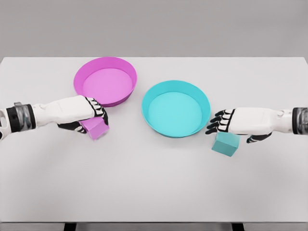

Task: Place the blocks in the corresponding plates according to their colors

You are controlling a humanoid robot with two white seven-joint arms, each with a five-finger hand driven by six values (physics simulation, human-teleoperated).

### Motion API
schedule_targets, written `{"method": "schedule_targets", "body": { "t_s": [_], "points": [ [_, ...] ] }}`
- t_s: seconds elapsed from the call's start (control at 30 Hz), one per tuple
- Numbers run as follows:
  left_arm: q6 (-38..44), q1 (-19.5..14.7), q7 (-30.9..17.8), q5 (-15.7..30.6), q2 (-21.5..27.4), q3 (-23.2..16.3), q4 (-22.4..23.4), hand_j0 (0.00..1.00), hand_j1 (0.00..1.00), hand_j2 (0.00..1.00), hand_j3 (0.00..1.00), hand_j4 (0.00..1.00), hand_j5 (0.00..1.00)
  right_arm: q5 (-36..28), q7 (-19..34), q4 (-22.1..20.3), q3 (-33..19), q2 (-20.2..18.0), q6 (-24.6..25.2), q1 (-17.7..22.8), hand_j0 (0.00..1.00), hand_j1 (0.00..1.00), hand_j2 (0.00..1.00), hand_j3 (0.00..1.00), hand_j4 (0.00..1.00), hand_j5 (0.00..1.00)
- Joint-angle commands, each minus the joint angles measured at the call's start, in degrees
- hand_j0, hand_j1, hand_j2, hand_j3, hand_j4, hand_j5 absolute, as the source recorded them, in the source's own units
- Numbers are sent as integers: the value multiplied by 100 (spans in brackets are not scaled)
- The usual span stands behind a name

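Head view shows you the left hand (89,114) with fingers curled down around the pink block (95,128), which sits on the white table (154,183) just under its fingertips; the pink plate (105,81) lies just beyond. Your right hand (226,121) hovers with fingers spread, gripping nothing; the teal block (226,144) rests just below it, the teal plate (176,108) beside its fingertips.

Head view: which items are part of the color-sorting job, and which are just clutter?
Part of the job:
- pink block, under the left hand
- pink plate
- teal block, below the right hand
- teal plate

Not part of it:
- only the white table they sit on; no stray objects in view
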Motion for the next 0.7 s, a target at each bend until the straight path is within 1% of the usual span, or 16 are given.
{"method": "schedule_targets", "body": {
  "t_s": [0.0,0.03,0.17,0.23,0.3,0.37,0.43,0.6,0.67],
  "points": [
    [13,0,-32,107,17,3,-60,51,51,51,51,51,51,-33,19,25,-8,57,4,0,100,100,100,100,100,100],
    [13,-70,-111,151,26,3,-60,51,51,51,51,51,51,-33,19,17,-8,84,4,0,100,100,100,100,100,100],
    [13,-211,-120,151,17,3,-42,51,51,51,51,51,51,-33,19,-1,-8,93,4,8,100,100,100,100,100,100],
    [13,-299,-120,125,0,3,10,51,51,51,51,51,51,-33,19,-1,-8,93,4,8,100,100,100,100,100,100],
    [13,-413,-129,116,-44,3,168,51,51,51,51,51,51,-33,19,-1,1,93,4,35,100,100,100,100,100,100],
    [13,-501,-120,107,-123,3,414,51,51,51,51,51,51,-33,54,-1,1,162,4,70,100,100,100,100,100,100],
    [13,-659,-120,89,-255,3,722,51,51,51,51,51,51,-33,133,8,-8,216,4,140,100,100,100,100,100,100],
    [13,-984,-112,-174,-703,11,1320,51,51,51,51,51,51,-24,142,-1,-16,172,4,132,100,100,100,100,100,100],
    [13,-1143,-112,-174,-800,11,1540,51,51,51,51,51,51,-7,151,-1,-25,154,4,132,98,98,98,98,98,98]
  ]
}}
